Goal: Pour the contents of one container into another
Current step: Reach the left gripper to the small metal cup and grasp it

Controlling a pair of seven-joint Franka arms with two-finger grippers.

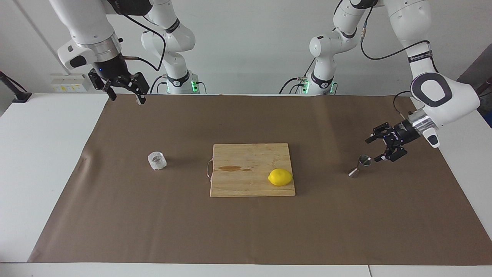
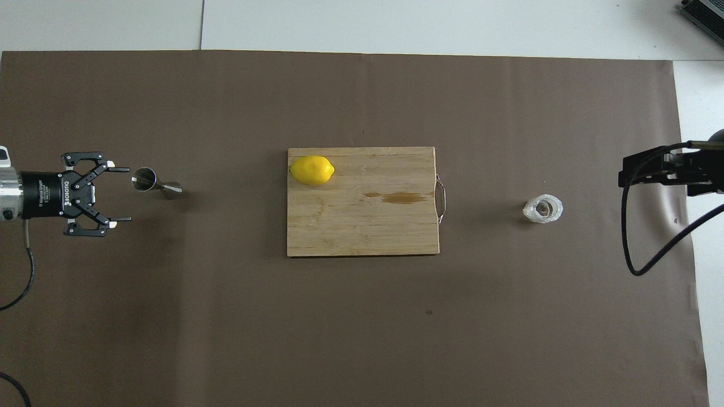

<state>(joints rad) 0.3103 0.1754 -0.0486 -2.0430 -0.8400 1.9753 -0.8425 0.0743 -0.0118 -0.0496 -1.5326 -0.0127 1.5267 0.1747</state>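
Note:
The clear crinkled cup (image 1: 157, 161) stands on the brown paper toward the right arm's end of the table, with something dark inside; it also shows in the overhead view (image 2: 543, 208). The steel jigger (image 1: 360, 166) stands toward the left arm's end and also shows in the overhead view (image 2: 154, 183). My left gripper (image 1: 375, 149) is open and low, right beside the jigger on the side toward the table's end, not around it; from overhead it (image 2: 120, 194) points at the jigger. My right gripper (image 1: 126, 96) is open and empty, raised high over the right arm's end of the table.
A wooden cutting board (image 1: 246, 154) lies mid-table with a yellow lemon (image 1: 280, 177) on its corner and a brown stain (image 1: 232, 168). In the overhead view the board (image 2: 367, 232) and the lemon (image 2: 311, 170) lie between cup and jigger. Brown paper (image 1: 246, 231) covers the table.

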